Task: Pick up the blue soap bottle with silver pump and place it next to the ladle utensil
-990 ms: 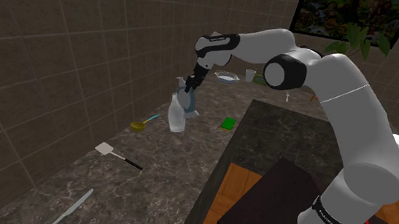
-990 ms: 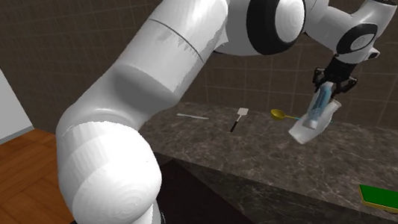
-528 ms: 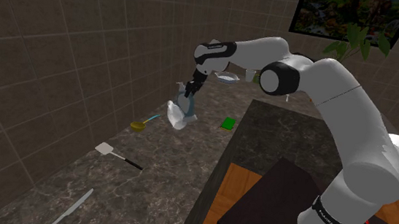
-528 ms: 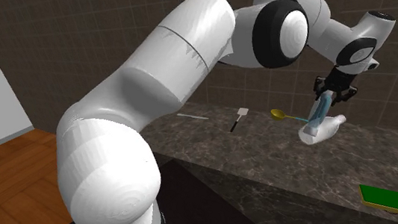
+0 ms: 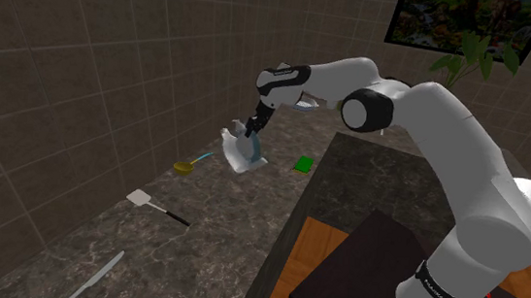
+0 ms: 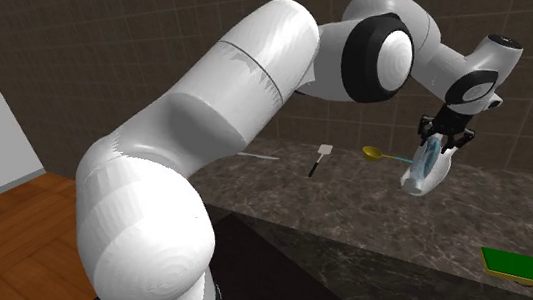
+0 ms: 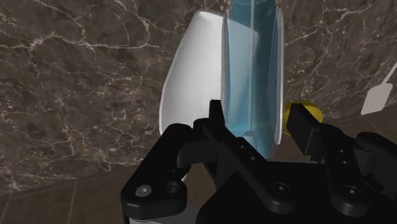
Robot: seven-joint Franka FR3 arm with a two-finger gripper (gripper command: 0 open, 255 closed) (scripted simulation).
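**Placing step: bottle in grip, beside ladle**

Gripper [image 5: 253, 127] jaws clamped on the soap bottle [image 5: 241, 151]. In the wrist view the fingers [image 7: 216, 127] sit either side of its pale-blue section, narrow gap seen at the right finger. Bottle reads white/clear w/ blue and is strongly tilted, base pointing away from the gripper. It hangs low over the dark stone counter [image 5: 198, 235]; can't tell if the base touches.

Position: just beside the ladle [image 5: 185, 166] (yellow bowl, teal handle), at the handle end. That is the side of the ladle away from the spatula [image 5: 143, 199]. Green pad [image 5: 302, 164] is well apart from the ladle, beyond the bottle.

Judgement: pick done, carry approx. done, so placing is in hand. Next move needs:
- wrist rotation to bring the bottle upright
- slow descent till the base sits flat
- jaws opened, then a straight retreat

Risk: released at this tilt it prob. topples or rolls onto the ladle handle
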